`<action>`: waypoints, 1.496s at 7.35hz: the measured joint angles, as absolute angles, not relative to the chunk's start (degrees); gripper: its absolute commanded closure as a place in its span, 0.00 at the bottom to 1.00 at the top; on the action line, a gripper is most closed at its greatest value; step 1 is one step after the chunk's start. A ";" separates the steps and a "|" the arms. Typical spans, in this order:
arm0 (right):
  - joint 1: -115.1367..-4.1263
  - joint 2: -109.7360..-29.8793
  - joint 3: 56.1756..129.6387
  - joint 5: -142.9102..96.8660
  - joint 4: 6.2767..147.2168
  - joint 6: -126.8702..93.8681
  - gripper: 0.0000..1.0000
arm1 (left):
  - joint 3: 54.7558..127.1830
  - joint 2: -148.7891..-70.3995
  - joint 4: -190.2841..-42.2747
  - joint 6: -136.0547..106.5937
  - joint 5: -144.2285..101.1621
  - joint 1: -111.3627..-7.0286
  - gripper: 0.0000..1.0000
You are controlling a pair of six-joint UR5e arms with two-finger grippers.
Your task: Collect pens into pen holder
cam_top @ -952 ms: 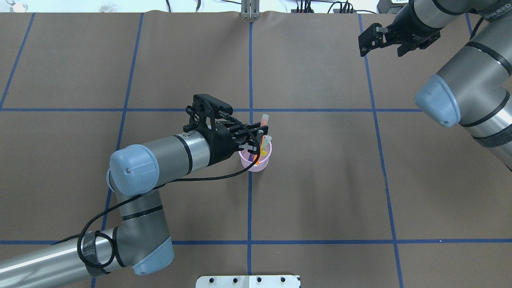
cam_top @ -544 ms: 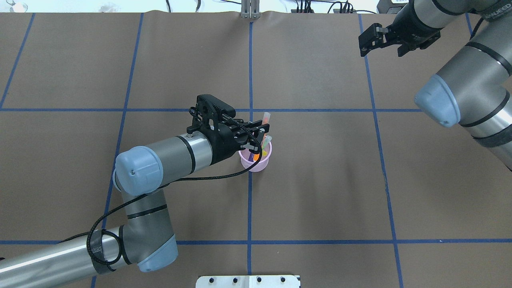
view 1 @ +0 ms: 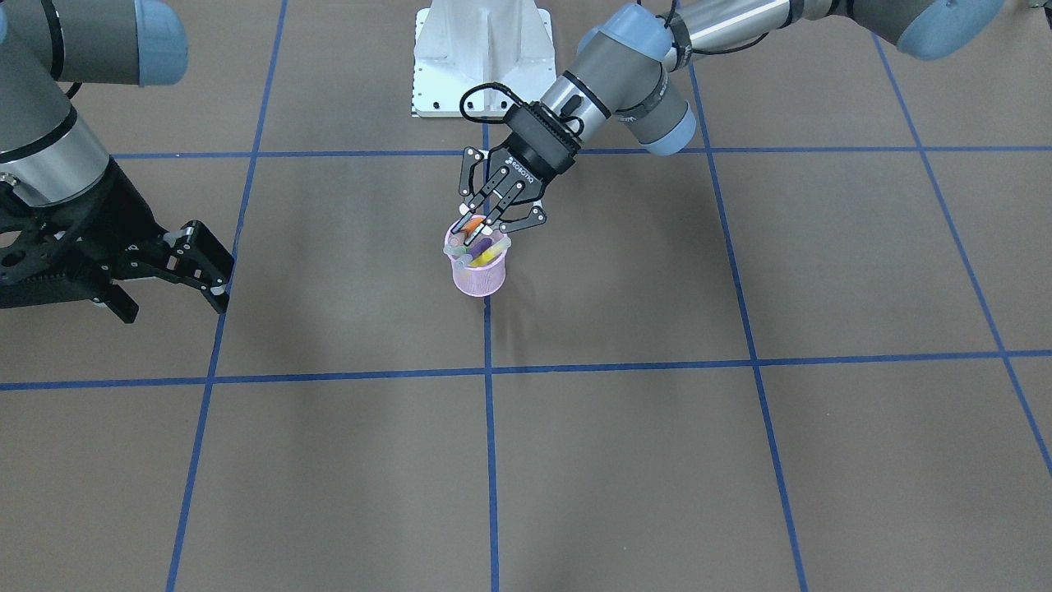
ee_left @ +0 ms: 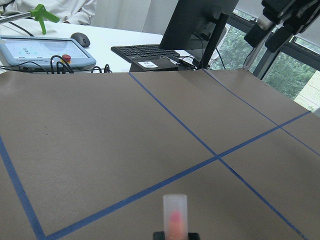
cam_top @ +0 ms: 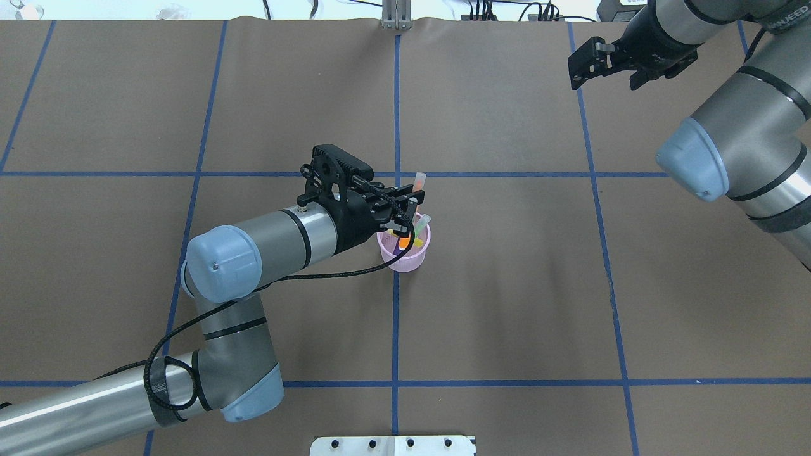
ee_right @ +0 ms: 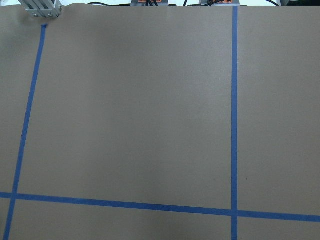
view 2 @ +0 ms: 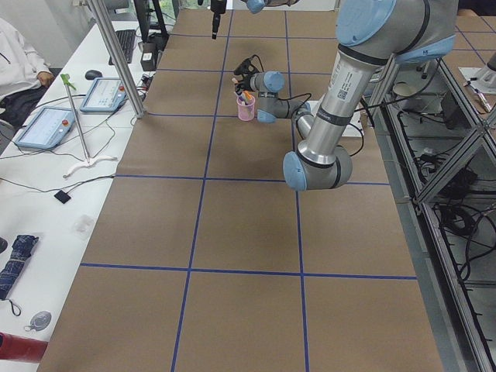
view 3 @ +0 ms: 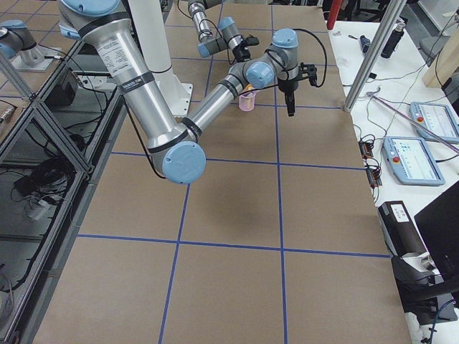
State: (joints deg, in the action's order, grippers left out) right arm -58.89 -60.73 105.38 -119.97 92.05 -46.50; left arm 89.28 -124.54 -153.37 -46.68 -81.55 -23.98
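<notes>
The pink mesh pen holder [cam_top: 405, 258] stands at the table's middle; it also shows in the front view [view 1: 479, 278]. Purple, yellow and green pens [view 1: 486, 253] stand in it, caps up. My left gripper [cam_top: 407, 208] hangs over the holder's rim and is shut on the orange pen [cam_top: 419, 180], which leans with its lower end inside the holder. The left wrist view shows that pen's pale cap [ee_left: 174, 215] between the fingertips. My right gripper [cam_top: 602, 71] is open and empty, high at the far right, well away from the holder.
Brown paper with blue tape lines [cam_top: 396, 114] covers the table. A white base plate [cam_top: 393, 445] sits at the near edge. Monitors, a keyboard and control pendants [view 2: 46, 124] lie on the side bench beyond the far edge.
My left gripper has shifted slightly with the orange pen. The right arm has not moved.
</notes>
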 measured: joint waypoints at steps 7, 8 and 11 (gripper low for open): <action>-59.06 -60.68 105.32 -120.14 92.05 -46.14 0.00 | 88.09 -124.70 -153.47 -47.18 -81.37 -24.21 0.01; -59.72 -60.72 105.25 -120.45 92.25 -44.93 0.00 | 88.22 -124.69 -153.41 -47.27 -81.13 -24.57 0.01; -65.75 -64.23 104.62 -124.46 92.76 -33.80 0.00 | 90.49 -122.69 -145.10 -46.79 -89.55 -31.35 0.01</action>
State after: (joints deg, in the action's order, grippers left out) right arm -65.75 -64.23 104.62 -124.46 92.76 -33.80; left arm 90.49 -122.69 -145.10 -46.79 -89.55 -31.35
